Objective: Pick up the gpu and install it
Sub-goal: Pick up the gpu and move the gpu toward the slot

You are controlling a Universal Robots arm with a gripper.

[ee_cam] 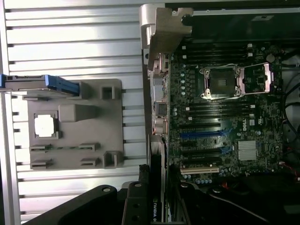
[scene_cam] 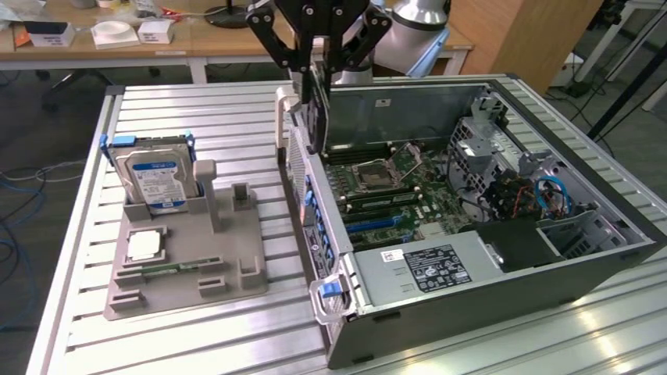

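Over the far end of the open computer case (scene_cam: 583, 289), which takes up the half of the desk (scene_cam: 208, 109) on the exterior view's right, the gripper (scene_cam: 318, 62) is closed on the gpu (scene_cam: 319, 109). The card hangs edge-down from the jaws, clear of the case. Its lower edge sits just above the case wall that faces the grey fixture tray (scene_cam: 187, 258).

From the wrist, the gpu (ee_cam: 158, 164) is seen edge-on. Its long line runs along that wall, seemingly crosswise to the blue expansion slots (ee_cam: 201, 133) on the motherboard (scene_cam: 407, 195). Those slots lie below and off toward the desk's near edge. The hard drive (scene_cam: 156, 180) stands in the tray, well apart.
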